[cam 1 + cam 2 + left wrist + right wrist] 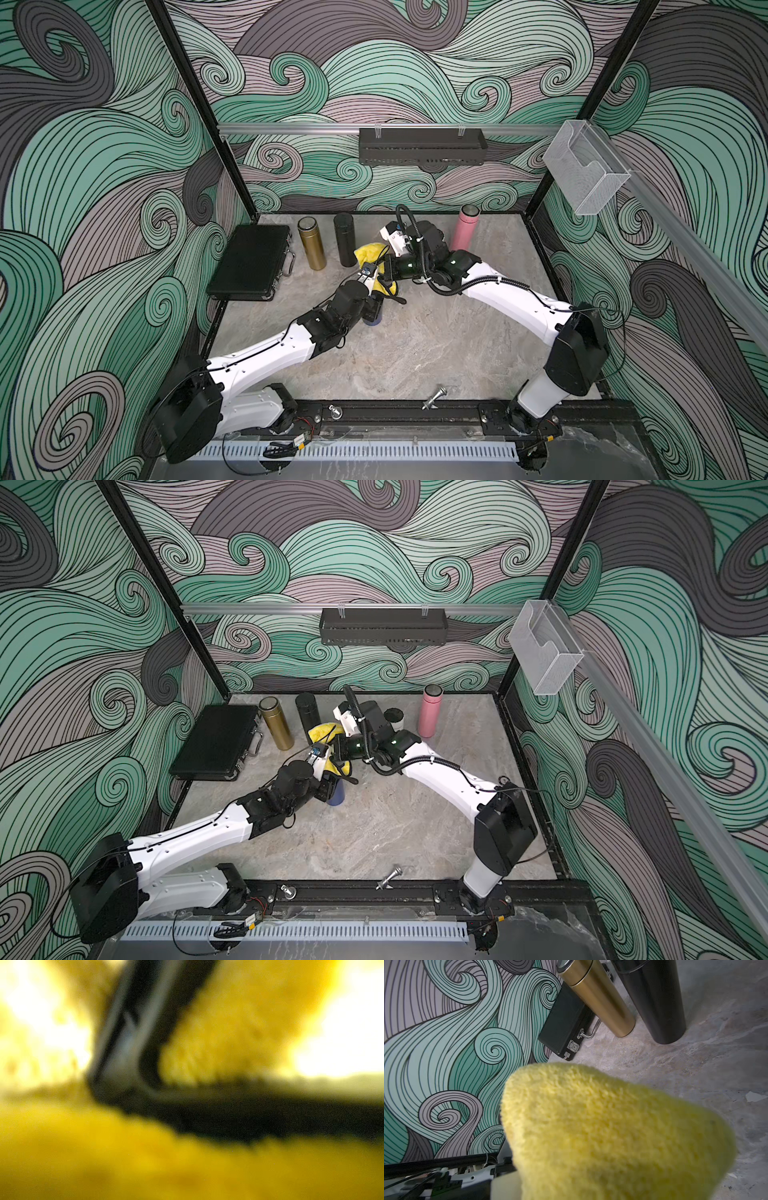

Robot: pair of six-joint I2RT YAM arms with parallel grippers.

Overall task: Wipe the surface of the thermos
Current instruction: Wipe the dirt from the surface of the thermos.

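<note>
- Near edge: a small metal fitting (434,397) lies loose on the table (415,353), well apart from the work.
- Mid-table: the blue thermos (372,321) stands upright, with only its base showing under the left gripper (374,307). The jaws are closed. They are probably clamped on the thermos body, but the contact is hidden and the left wrist view is all yellow blur.
- Just beyond: the right gripper (388,275) is closed on the yellow cloth (368,252). The cloth bunches over its fingers and drapes against the top of the thermos.
- Step in hand, as I read it: wiping the upper wall.
- To do it well:
  - The left arm holds the thermos firm, base flat on the table.
  - The right arm draws the cloth down in long strokes with light side pressure, fabric always between fingers and metal, then works round the wall.
  - The wrists are crowded, and a hard sideways push could tip the thermos.
- Far row: the black case (251,262), gold thermos (312,247), black thermos (345,241) and pink thermos (465,230). The black thermos is near the cloth, so swing clear of it.
</note>
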